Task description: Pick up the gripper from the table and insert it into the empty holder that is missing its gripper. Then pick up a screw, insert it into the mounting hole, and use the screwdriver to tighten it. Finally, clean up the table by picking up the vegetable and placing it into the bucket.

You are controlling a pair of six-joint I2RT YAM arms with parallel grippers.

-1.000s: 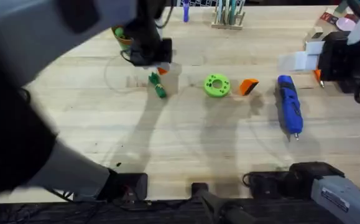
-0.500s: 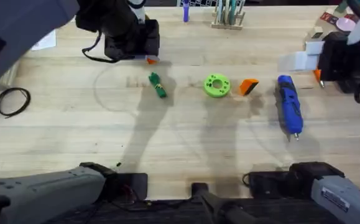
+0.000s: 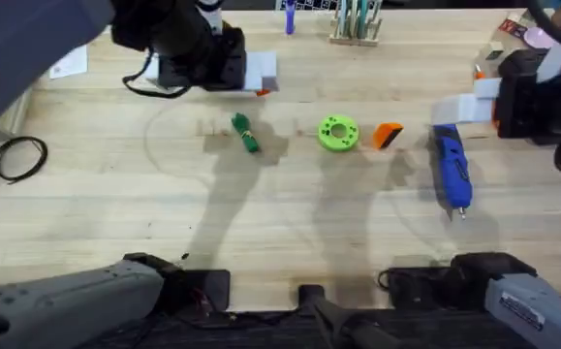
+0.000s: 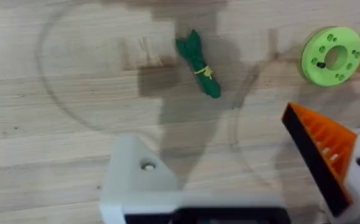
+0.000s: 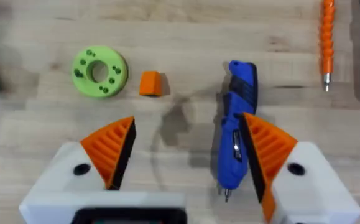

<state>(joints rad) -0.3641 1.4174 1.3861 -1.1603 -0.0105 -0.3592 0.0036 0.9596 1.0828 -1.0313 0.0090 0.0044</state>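
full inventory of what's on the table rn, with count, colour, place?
vegetable: 1, dark green, lying left of centre.
disc: 1, lime green, table centre.
gripper: 1, orange wedge, just right of the disc.
screwdriver: 1, blue, silver tip, right of the wedge.
stick: 1, long thin orange, beyond the screwdriver.
cable loop: 1, black, far left.
rack: 1, wooden, back edge.
left gripper: one orange finger on the right holder, left holder bare, above the vegetable.
right gripper: two orange fingers, open, over the screwdriver.
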